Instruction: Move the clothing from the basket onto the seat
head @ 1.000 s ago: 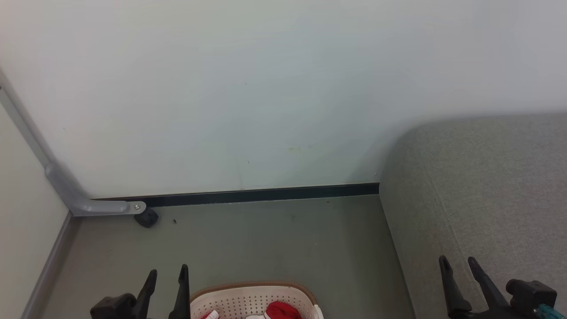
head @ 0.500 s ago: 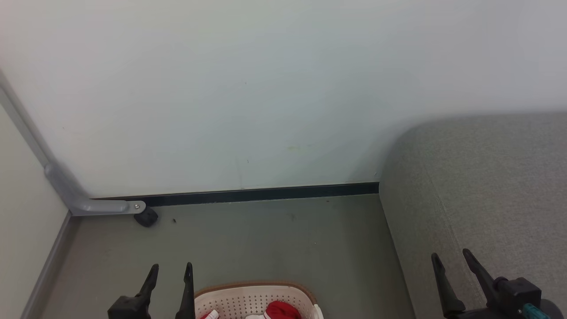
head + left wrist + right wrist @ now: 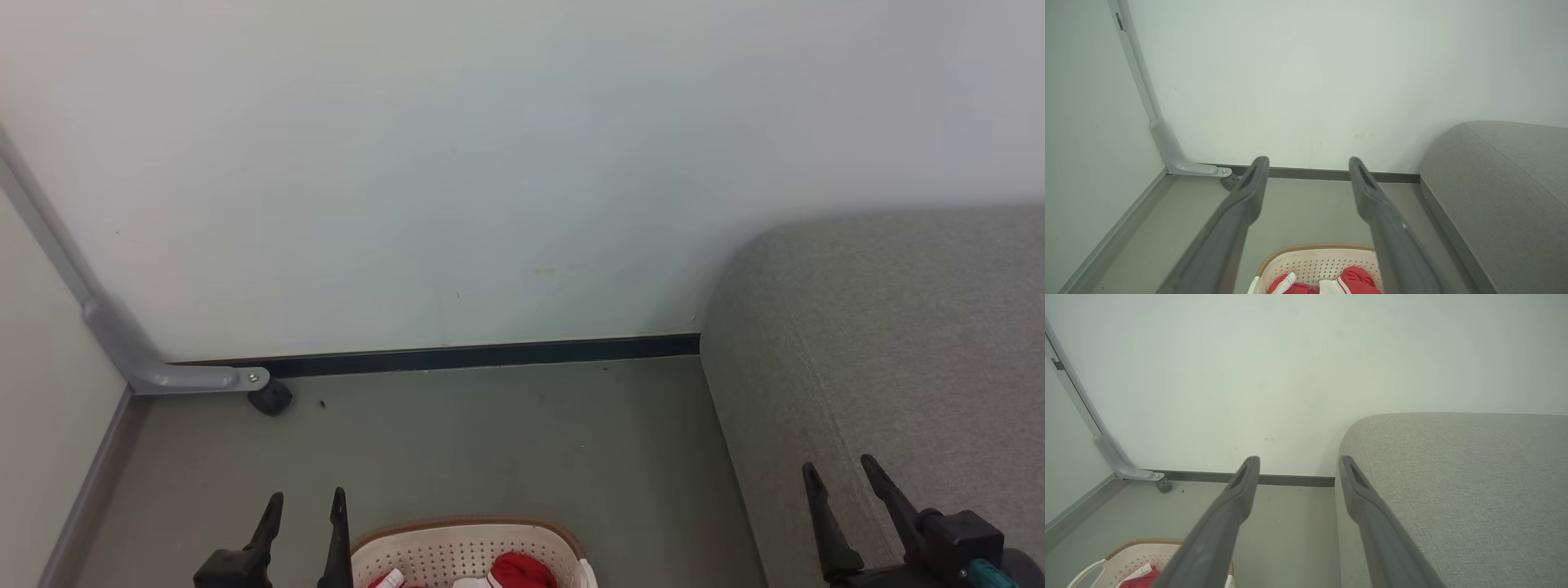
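Head view, nearest first. Left gripper (image 3: 309, 500) at 7 o'clock, fingers apart, empty, just beside the basket (image 3: 465, 524), which sits at 6 o'clock on the floor (image 3: 506, 433). Red and white clothing (image 3: 518, 569) lies inside the basket. Right gripper (image 3: 838, 469) at 5 o'clock, fingers apart, empty, over the seat (image 3: 898, 343), which spans 3 to 4 o'clock. Beyond: black caster (image 3: 269, 398) at 8 o'clock, dark skirting (image 3: 490, 356), pale wall (image 3: 490, 163).

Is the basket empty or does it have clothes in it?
Not empty: the basket has red and white clothing lying inside its perforated walls.
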